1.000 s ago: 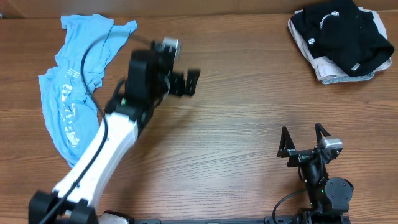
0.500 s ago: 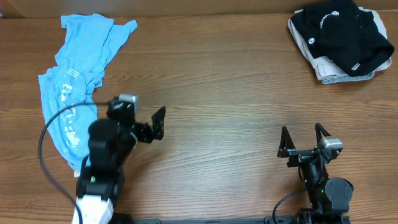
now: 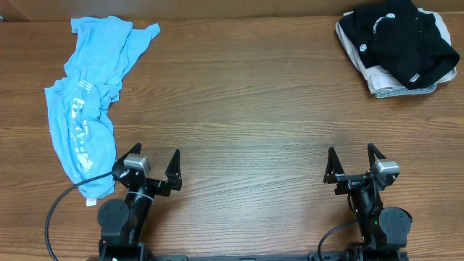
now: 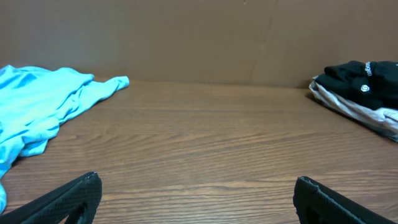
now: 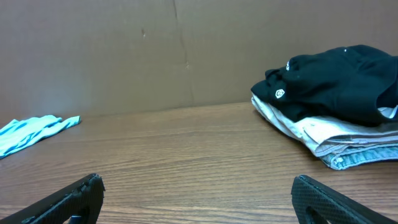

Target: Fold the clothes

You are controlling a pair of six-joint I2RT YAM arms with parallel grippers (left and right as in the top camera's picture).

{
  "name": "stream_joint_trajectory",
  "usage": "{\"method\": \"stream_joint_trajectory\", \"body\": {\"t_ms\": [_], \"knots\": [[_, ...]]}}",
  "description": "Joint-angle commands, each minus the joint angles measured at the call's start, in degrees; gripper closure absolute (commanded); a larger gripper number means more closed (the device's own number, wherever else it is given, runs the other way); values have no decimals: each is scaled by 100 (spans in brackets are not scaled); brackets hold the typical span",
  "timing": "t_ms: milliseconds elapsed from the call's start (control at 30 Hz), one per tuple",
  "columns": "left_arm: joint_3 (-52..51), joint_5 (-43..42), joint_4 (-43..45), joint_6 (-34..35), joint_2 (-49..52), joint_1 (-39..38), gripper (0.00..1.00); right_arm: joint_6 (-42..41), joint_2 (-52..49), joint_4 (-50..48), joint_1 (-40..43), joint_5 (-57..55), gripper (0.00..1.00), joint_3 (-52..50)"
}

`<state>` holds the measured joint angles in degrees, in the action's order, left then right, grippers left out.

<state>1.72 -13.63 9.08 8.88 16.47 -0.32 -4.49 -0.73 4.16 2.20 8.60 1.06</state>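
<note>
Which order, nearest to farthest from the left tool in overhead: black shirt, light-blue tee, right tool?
1. light-blue tee: right beside the left tool, on its left side.
2. right tool: across to the right, along the same near edge.
3. black shirt: far right corner, the farthest by a clear margin.

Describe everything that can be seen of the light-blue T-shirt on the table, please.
The light-blue T-shirt looks like soft, thin fabric, with white print running along its middle. It is not folded: it lies crumpled and bunched in a long strip on the wooden table, on the left side, reaching from the far edge toward the base of the left arm. No hand touches it; the left hand stands open beside its near end, apart from the cloth.
</note>
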Motion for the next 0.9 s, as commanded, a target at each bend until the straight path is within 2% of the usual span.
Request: {"method": "stream_joint_trajectory", "body": {"t_ms": [0,200,467,600,867], "knots": [[-144,221,-13,-37,-378,46,0,-17,57,-24,-26,0,0,-61],[-144,227,-48,-437,-566,46,0,-17,57,-24,-26,0,0,-61],[-146,221,-782,-903,-1134,46,0,-17,57,-24,-26,0,0,-61],[-146,223,-1250,-960,-1486,46,0,-17,57,-24,-26,0,0,-61],[-146,221,-1228,-872,-1611,39,0,-17,57,-24,-26,0,0,-61]]}}
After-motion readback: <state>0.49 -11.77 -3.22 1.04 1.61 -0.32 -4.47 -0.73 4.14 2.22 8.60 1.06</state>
